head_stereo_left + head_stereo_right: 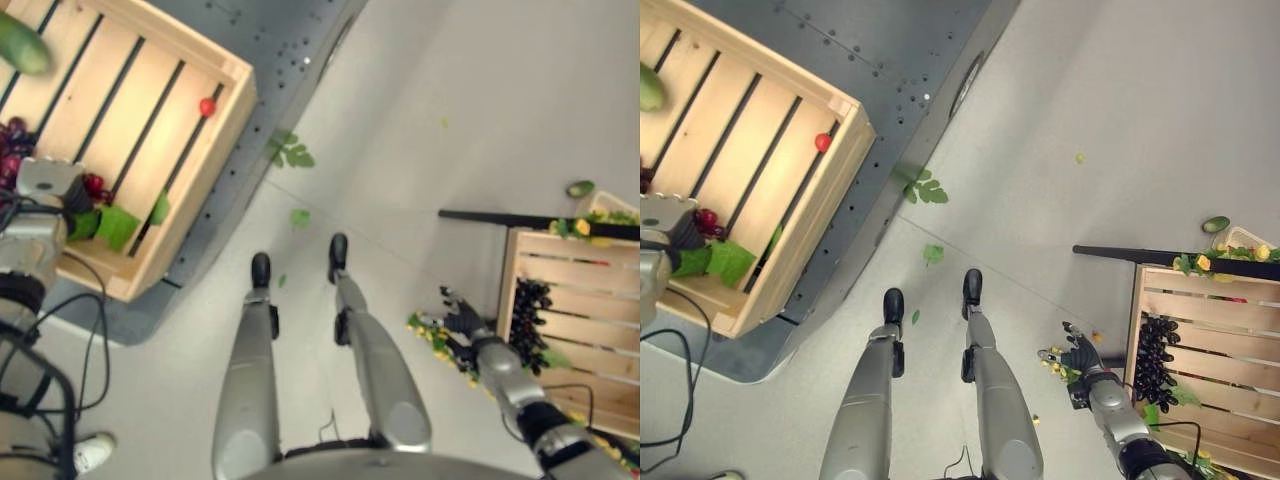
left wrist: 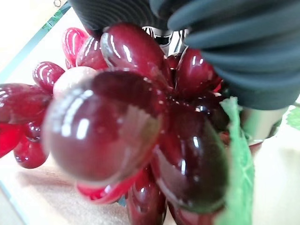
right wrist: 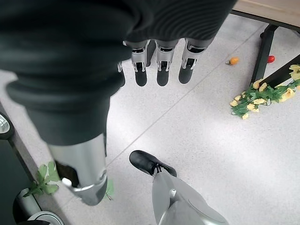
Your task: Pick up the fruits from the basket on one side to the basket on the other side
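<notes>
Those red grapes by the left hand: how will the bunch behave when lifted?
The red grapes are glossy, rounded beads, so likely slippery under the fingers. The bunch spreads in loose lobes, so it would probably dangle and swing rather than stay stiff. The left hand sits right at it in the left crate; grip unclear.

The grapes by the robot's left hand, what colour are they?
Glossy dark red grapes, clearest in the left wrist view.

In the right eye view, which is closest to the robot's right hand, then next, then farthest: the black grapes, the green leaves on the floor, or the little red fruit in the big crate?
From the right hand:
1. Black grapes, just beside it in the right crate.
2. Green leaves, on the floor towards the middle.
3. Little red fruit, far across in the left crate.
</notes>
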